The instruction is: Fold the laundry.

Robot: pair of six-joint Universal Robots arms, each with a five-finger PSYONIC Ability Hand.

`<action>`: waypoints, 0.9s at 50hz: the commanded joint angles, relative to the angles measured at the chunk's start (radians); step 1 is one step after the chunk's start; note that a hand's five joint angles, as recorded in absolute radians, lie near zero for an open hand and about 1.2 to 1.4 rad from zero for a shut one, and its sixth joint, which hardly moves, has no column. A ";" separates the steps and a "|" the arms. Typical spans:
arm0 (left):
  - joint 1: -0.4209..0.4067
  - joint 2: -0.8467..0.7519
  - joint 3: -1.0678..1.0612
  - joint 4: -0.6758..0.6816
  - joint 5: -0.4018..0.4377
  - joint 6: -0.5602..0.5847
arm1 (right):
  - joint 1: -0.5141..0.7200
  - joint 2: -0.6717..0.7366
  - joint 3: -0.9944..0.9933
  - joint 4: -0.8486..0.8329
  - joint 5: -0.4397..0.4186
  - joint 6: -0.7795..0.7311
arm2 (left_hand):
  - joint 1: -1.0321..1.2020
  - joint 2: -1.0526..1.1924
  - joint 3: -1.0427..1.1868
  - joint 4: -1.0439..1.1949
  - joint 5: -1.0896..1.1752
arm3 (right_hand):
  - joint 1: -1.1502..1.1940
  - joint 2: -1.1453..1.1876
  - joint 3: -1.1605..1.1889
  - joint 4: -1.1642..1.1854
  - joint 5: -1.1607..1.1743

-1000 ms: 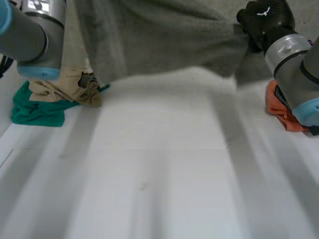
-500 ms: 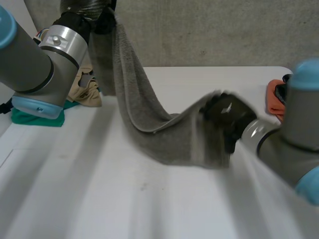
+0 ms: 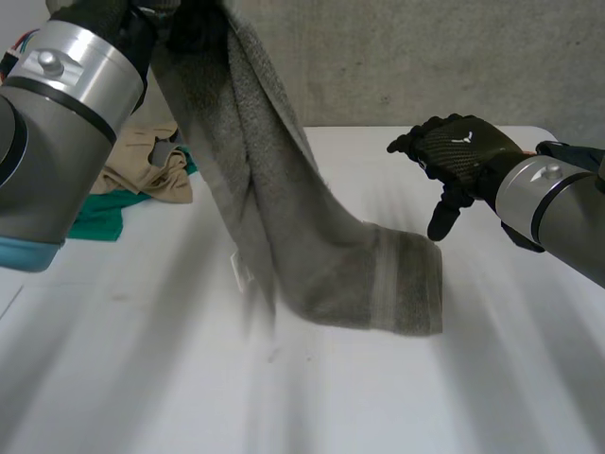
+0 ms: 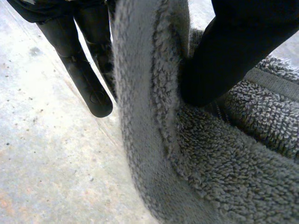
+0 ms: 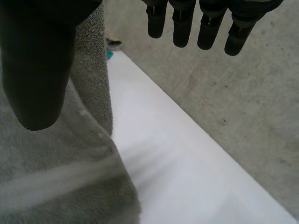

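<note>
In the upper left of the frame the left hand is pinching the top end of the thick grey fluffy towel between thumb and fingers and holding it high, so the towel is hanging down through the middle with its striped bottom end resting on the white table. At the right the right hand is hovering near that end, fingers spread apart and holding nothing. I think the towel is being spread out for its first fold, and next the right hand needs to grab a loose bottom corner and pull it straight.
</note>
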 commanded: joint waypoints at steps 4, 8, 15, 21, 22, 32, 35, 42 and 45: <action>-0.007 0.090 -0.088 0.007 0.046 0.007 | 0.010 0.254 -0.185 0.047 0.006 0.019 | 0.238 0.199 0.203 0.196 0.240 | -0.051 -0.039 -0.035 -0.037 -0.042; -0.010 0.122 -0.091 0.007 0.046 0.007 | 0.008 0.409 -0.295 0.051 -0.024 0.142 | 0.238 0.199 0.203 0.196 0.240 | -0.051 -0.039 -0.035 -0.037 -0.042; -0.011 0.159 -0.088 0.010 0.048 0.006 | 0.005 0.642 -0.476 0.044 -0.118 0.237 | 0.238 0.199 0.203 0.196 0.240 | -0.038 -0.026 -0.022 -0.024 -0.029; -0.013 0.182 -0.094 0.011 0.046 0.006 | 0.004 0.739 -0.587 0.036 -0.084 0.255 | 0.238 0.199 0.203 0.196 0.240 | 1.169 1.181 1.185 1.183 1.178; -0.013 0.183 -0.094 0.011 0.046 0.006 | 0.002 0.735 -0.591 0.038 -0.039 0.260 | 0.238 0.199 0.203 0.196 0.240 | 1.171 1.183 1.187 1.184 1.179; 0.095 0.180 -0.128 -0.026 0.037 0.009 | -0.108 0.328 -0.383 0.045 0.086 -0.045 | 0.238 0.199 0.203 0.196 0.240 | 1.171 1.183 1.187 1.184 1.179; 0.174 0.185 -0.143 -0.088 0.037 0.009 | -0.162 0.169 -0.305 0.067 0.089 -0.218 | 0.238 0.199 0.203 0.196 0.240 | 1.171 1.183 1.187 1.184 1.179; 0.279 0.202 -0.192 -0.243 0.042 0.009 | -0.187 -0.011 -0.268 0.247 0.088 -0.381 | 0.238 0.199 0.203 0.196 0.240 | 1.171 1.183 1.187 1.184 1.179; 0.293 0.200 -0.223 -0.292 0.045 0.009 | -0.188 -0.034 -0.269 0.347 0.054 -0.387 | 0.238 0.199 0.203 0.196 0.240 | 1.171 1.183 1.187 1.184 1.179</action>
